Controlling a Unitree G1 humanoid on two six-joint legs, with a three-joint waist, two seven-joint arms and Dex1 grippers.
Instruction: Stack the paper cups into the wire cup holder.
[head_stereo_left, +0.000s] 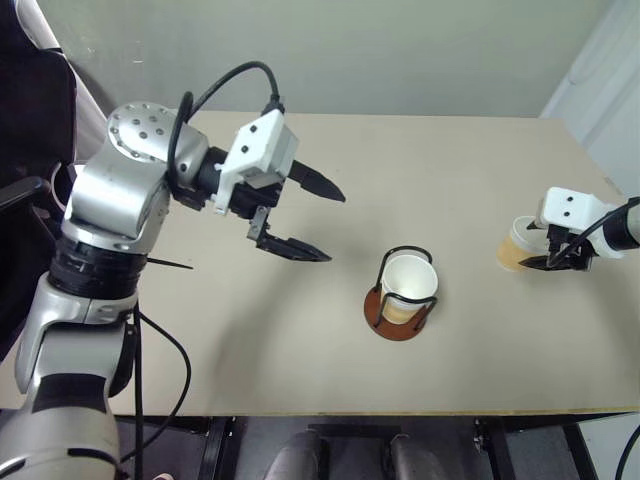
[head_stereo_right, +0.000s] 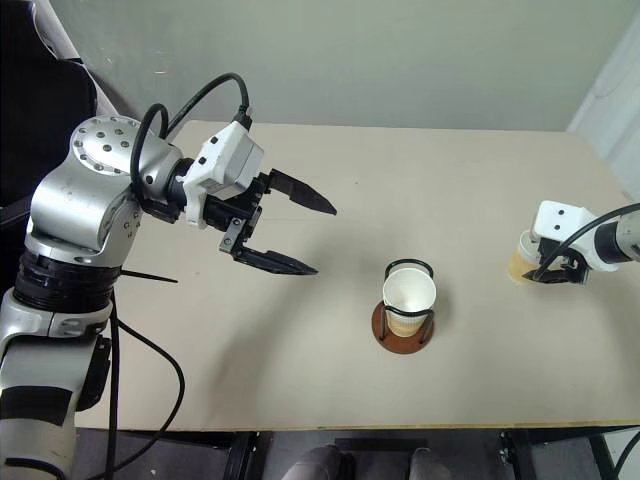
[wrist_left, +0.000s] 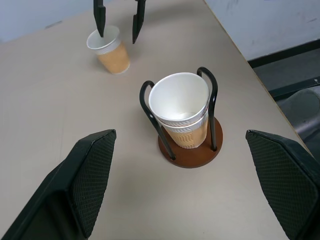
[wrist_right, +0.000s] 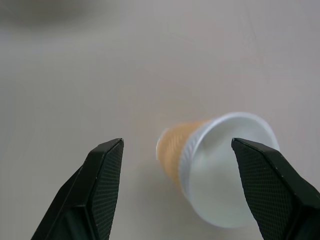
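Holder (head_stereo_left: 402, 300) sits mid-table (head_stereo_left: 300, 370), upright, w/ two cups (wrist_left: 181, 107) nested inside btw the wire loops; their rims lean a bit to one side, so the stack isn't fully seated straight. Third cup (head_stereo_left: 517, 243) stands alone near the table's right edge, well apart from holder, upright, empty, mouth up.

R gripper (head_stereo_left: 563, 258) is right at that cup, fingers part open, one each side of the rim, not pinching yet – wrist view looks down past both fingers w/ the cup btw them, nothing touching that I can tell. Prob lined up this way so a squeeze catches the cup wall just under the rim.

L gripper (head_stereo_left: 308, 220) hangs above the table left of holder, claw spread wide and empty, pointed toward holder. Looks parked clear so the R arm has a free path in.

Judging: two of three done; last step is grab, carry, drop into stack. Risk: crushing the thin paper wall, or knocking the cup off the edge
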